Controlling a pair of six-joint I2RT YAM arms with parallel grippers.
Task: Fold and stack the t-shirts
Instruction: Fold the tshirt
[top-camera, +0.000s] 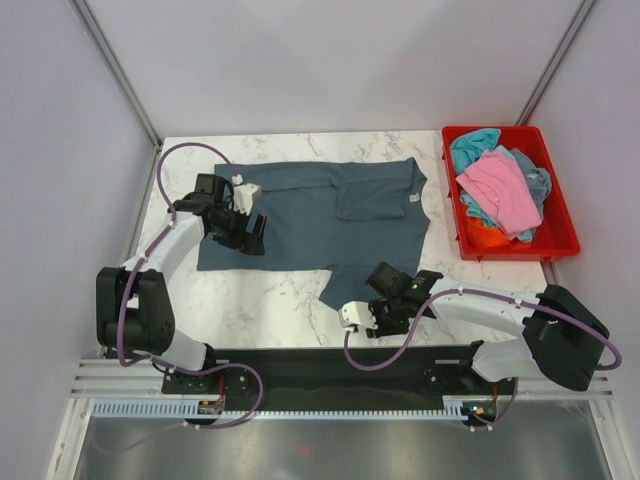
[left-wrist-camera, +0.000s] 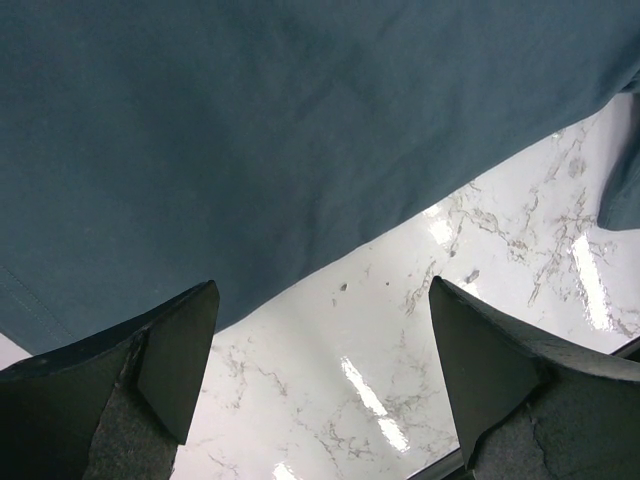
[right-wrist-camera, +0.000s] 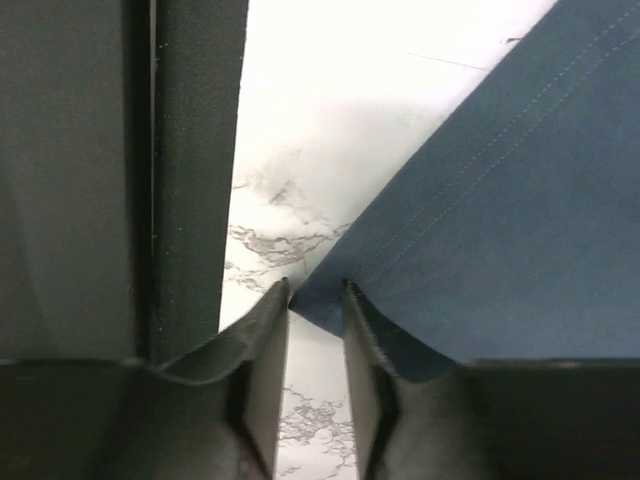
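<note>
- Progress: early. The slate-blue shirt (top-camera: 300, 215) lies spread flat on the surface (top-camera: 270, 310). I judge folding has barely begun and there is no stack anywhere.
- A darker rectangle near its right end looks like one part already turned over onto the body, but I can't be sure.
- Left to do: finish folding this shirt, then fold the pink shirt (top-camera: 500, 185), teal shirt, orange shirt and grey-blue shirt, then stack all of them.
- Position: the slate-blue shirt is in the far half of the surface, about mid-way between the left and right edges.
- Orientation: its long axis runs left-right, parallel to the far edge. The white tag (top-camera: 412, 198) is at the right end, so the neck likely points to the right edge and the hem to the left edge.
- One flap, probably a sleeve, trails toward the near edge.
- Right hand (top-camera: 375, 278) is at that flap. In the wrist view the hand (right-wrist-camera: 316, 290) is narrow, with the cloth corner (right-wrist-camera: 500, 200) tucked between the tips and a gap showing. Can't tell if it is pinched yet.
- Left hand (top-camera: 250, 235) is at the shirt's near-left corner. In the wrist view the hand (left-wrist-camera: 320, 300) is spread wide and holds nothing. The shirt edge (left-wrist-camera: 250, 130) and bare surface show between the fingers.
- The other shirts are crumpled in the red bin (top-camera: 555, 245) at the far-right corner, well apart from the blue one.
</note>
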